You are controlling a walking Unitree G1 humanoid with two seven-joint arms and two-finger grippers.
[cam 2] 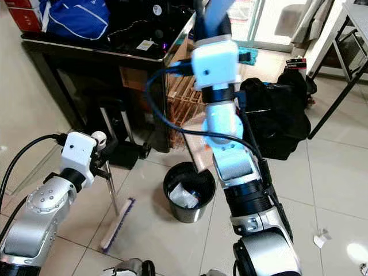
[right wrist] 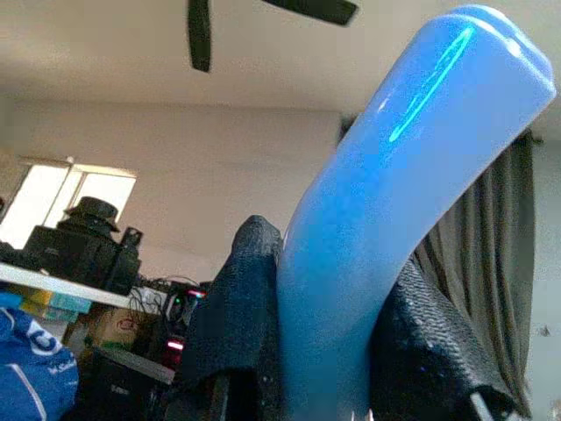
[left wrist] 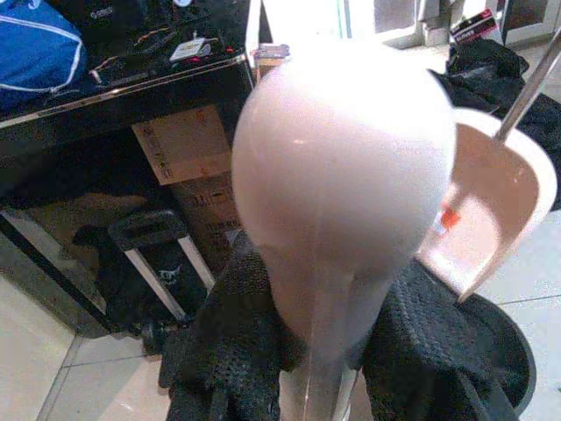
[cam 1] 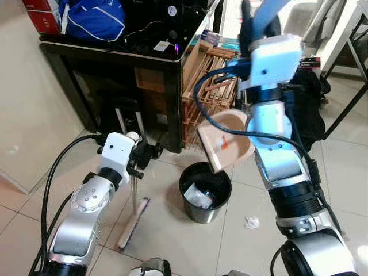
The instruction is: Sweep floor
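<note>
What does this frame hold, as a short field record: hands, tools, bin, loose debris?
left hand: shut on the pale round-topped broom handle
broom head: purple-bristled brush resting on the tile floor
right hand: shut on the blue dustpan handle
dustpan: beige plastic scoop tilted above the bin
bin: black round waste bin, crumpled litter inside
debris: white paper scrap on the tiles beside the bin

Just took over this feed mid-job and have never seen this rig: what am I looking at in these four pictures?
A humanoid robot with two silver arms, sweeping. The two wide pictures come from its head, looking down at the tiled floor. The other two come from wrist cameras looking along each pincer. The left pincer grips the broom by its rounded white handle end. The right pincer grips the dustpan's blue handle, with the pink dustpan tipped above the black bin. A paper scrap lies on the floor.
</note>
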